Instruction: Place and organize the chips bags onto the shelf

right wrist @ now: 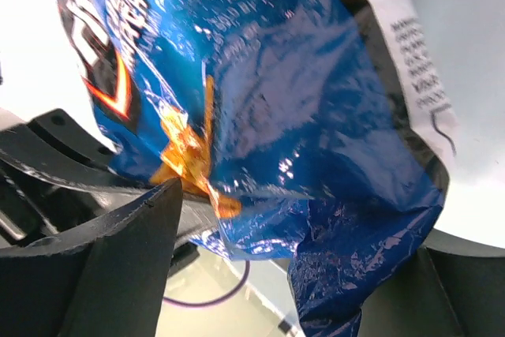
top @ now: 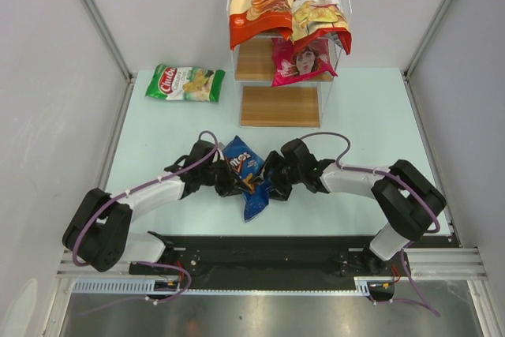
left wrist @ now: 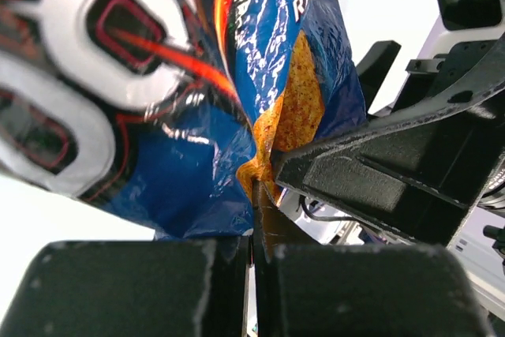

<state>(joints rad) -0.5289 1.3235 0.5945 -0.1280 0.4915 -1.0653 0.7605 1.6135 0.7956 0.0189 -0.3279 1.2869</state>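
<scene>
The blue Doritos bag (top: pixel 245 165) hangs above the table's middle, between my two grippers. My left gripper (top: pixel 229 183) is shut on its middle; in the left wrist view the jaws (left wrist: pixel 256 195) pinch the foil of the bag (left wrist: pixel 197 140). My right gripper (top: pixel 274 183) is open, with the bag (right wrist: pixel 276 100) crumpled between its spread fingers (right wrist: pixel 304 222). The shelf (top: pixel 280 106) stands at the back. The orange-and-cream bag (top: pixel 260 1) and the red Chuba bag (top: pixel 319 9) are on its top, and the pink Real bag (top: pixel 301 59) is on the middle tier. The green Chuba bag (top: pixel 185 83) lies flat at the back left.
The shelf's lowest board is bare. One finger of the right gripper (left wrist: pixel 379 171) shows close beside the left jaws. Metal frame posts (top: pixel 95 17) rise on both sides of the table. The black arm-base rail (top: pixel 260 254) runs along the near edge.
</scene>
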